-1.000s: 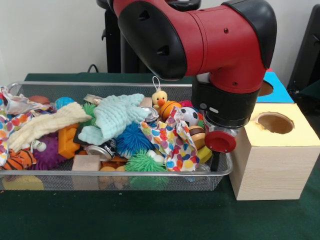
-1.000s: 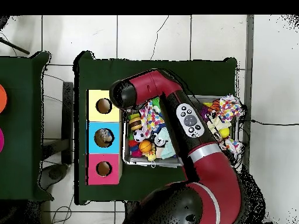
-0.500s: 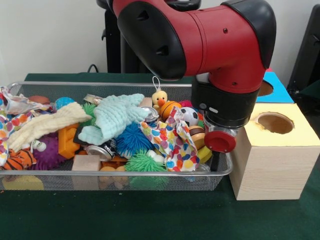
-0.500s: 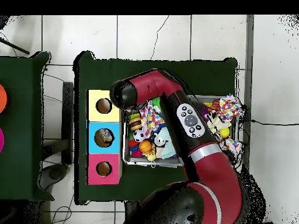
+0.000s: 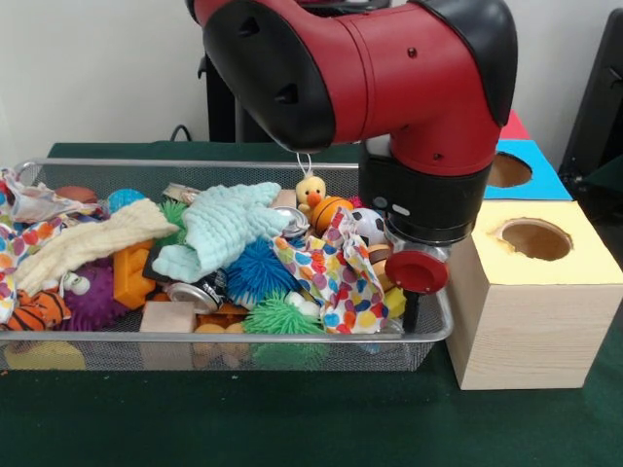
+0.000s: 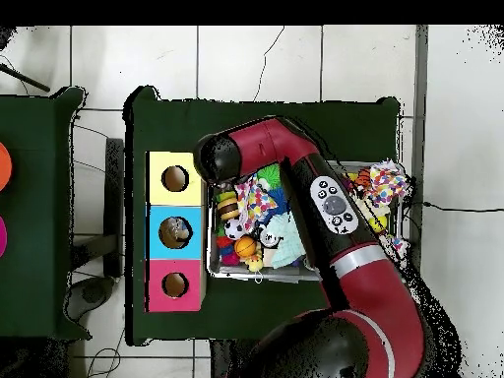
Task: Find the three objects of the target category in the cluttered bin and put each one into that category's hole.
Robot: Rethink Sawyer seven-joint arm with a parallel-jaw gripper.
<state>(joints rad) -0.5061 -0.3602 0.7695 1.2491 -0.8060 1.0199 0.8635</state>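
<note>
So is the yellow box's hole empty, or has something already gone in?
Cannot tell. The front view shows only the hole's tan inner wall in the yellow box, not its bottom; overhead it just looks dark.

The wire bin (image 5: pixel 428 334) is packed pretty much wall to wall, so there's barely a gap to reach down through. The mint washcloth (image 5: pixel 222 226) and the dotted cloth (image 5: pixel 331 277) lie over the middle, with the cream cloth (image 5: pixel 83 243) covering the left part. The arm's wrist (image 5: pixel 421 195) hangs low over the bin's right end, blocking that corner. The yellow-topped box (image 5: pixel 533 292) stands just beside the bin's right wall, its hole (image 5: pixel 533 238) uncovered. The near strip of worktop (image 5: pixel 292 418) is open.
</note>
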